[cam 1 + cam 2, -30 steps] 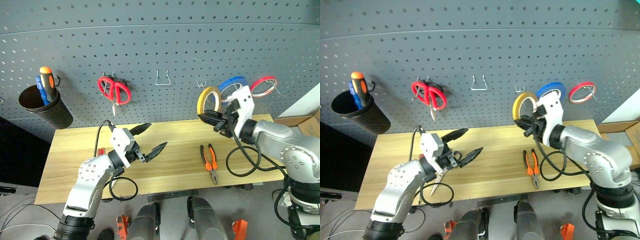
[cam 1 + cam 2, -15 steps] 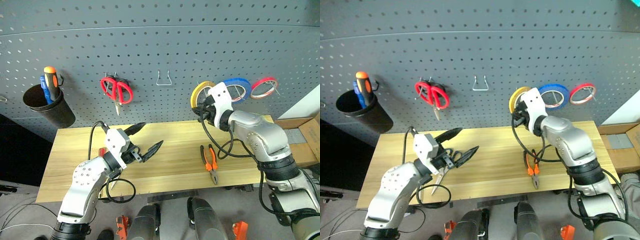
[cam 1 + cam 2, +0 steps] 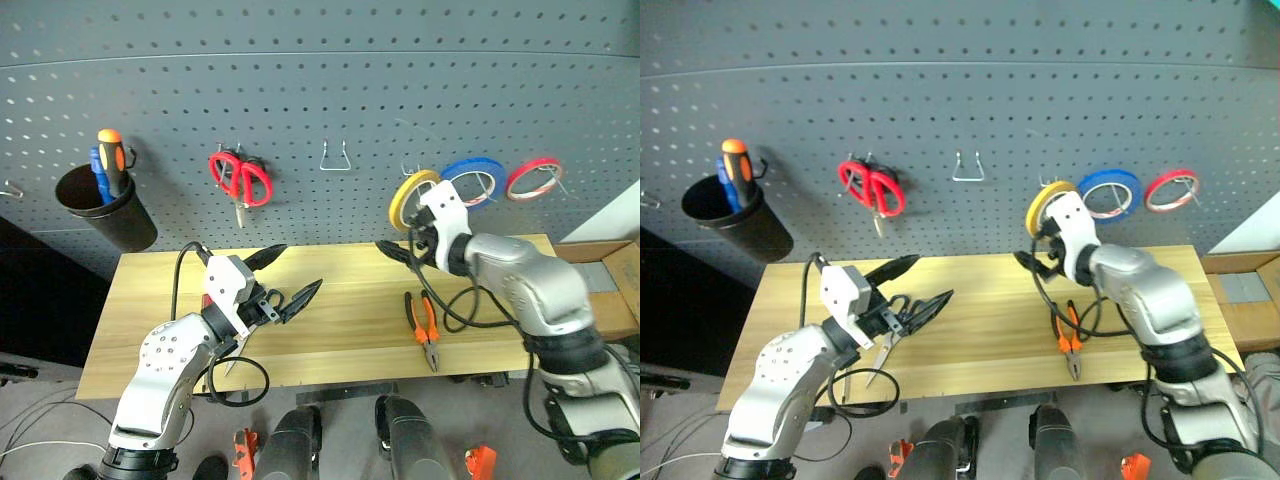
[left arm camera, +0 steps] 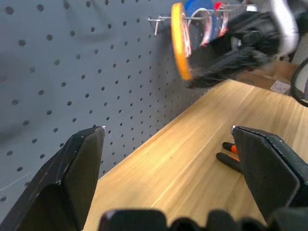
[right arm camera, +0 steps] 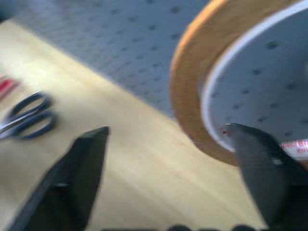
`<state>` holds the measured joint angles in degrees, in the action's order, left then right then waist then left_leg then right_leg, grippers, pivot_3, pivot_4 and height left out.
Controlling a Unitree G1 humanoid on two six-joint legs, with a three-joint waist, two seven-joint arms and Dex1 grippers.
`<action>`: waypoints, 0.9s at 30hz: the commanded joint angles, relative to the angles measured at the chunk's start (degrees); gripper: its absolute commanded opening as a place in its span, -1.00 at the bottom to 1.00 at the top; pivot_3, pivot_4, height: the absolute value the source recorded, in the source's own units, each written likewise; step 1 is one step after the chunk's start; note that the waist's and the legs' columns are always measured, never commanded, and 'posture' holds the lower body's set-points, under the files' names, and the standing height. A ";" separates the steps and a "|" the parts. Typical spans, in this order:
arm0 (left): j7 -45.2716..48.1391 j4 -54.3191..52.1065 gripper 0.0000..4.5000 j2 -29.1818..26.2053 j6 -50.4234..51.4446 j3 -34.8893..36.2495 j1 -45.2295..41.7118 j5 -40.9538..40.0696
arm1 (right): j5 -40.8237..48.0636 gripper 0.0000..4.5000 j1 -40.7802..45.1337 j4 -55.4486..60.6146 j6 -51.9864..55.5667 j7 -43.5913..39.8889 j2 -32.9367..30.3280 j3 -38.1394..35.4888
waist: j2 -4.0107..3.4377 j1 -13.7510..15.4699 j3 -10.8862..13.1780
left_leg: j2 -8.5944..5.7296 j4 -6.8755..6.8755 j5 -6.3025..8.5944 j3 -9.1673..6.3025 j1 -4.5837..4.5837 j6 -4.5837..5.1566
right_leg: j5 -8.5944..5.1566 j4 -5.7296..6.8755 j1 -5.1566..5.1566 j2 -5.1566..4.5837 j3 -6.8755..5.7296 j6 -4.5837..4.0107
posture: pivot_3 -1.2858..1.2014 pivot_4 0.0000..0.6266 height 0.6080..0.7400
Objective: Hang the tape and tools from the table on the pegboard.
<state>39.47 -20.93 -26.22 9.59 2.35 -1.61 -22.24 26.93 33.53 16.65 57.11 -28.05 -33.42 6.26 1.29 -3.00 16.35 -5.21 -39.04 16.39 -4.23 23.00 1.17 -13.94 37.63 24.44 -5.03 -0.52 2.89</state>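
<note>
On the pegboard (image 3: pixel 320 90) you see the yellow tape (image 3: pixel 412 196) hooked; both the right gripper (image 3: pixel 397 250) and the left gripper (image 3: pixel 285 275) have their fingers spread.

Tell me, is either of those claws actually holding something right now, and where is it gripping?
Nothing is held. The right gripper is open beside the yellow tape, which hangs on a pegboard hook. The left gripper is open over the table.

The scissors (image 3: pixel 883 352) lie half hidden under the left gripper (image 3: pixel 910 284) on the bench (image 3: pixel 340 335). In the right wrist view the yellow tape (image 5: pixel 192 91) is blurred and cut off toward two o'clock, and its hook cannot be made out.
</note>
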 commanded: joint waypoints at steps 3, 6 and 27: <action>3.02 -1.72 1.00 -1.96 -0.45 -2.26 4.20 0.59 | 13.56 0.99 -8.22 9.56 12.17 -5.65 -4.43 -13.17 | 0.01 0.23 0.01 | 0.01 0.03 0.02 -0.08 -0.01 0.03 | 0.00 -0.18 -0.13 0.00 -0.05 -0.01 | -0.07 -0.08 1.00; 3.02 -3.16 1.00 -1.48 -0.69 -3.80 7.72 0.94 | 20.48 0.99 -12.20 10.87 16.34 -4.61 -1.13 -20.72 | -0.01 -0.21 0.02 | 0.03 0.05 0.10 -0.08 -0.06 0.17 | 0.00 -0.21 -0.21 -0.01 -0.02 -0.01 | -0.07 -0.03 1.00; 3.53 -8.22 1.00 -4.02 -1.98 -6.34 18.01 3.15 | -5.71 0.99 -11.14 2.58 35.39 25.05 16.03 -12.69 | -0.76 -0.26 1.49 | 0.09 0.26 0.11 -0.03 -0.01 0.42 | 0.11 -0.51 -0.16 -0.03 -0.08 -0.25 | -0.04 0.20 1.00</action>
<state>43.18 -26.53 -30.82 9.23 -4.14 15.65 -18.86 21.52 22.27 17.53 91.99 -3.34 -17.36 -5.31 0.53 -3.26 17.83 -5.12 -38.76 16.49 -4.26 22.99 1.58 -13.83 37.12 24.29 -5.06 -0.61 2.64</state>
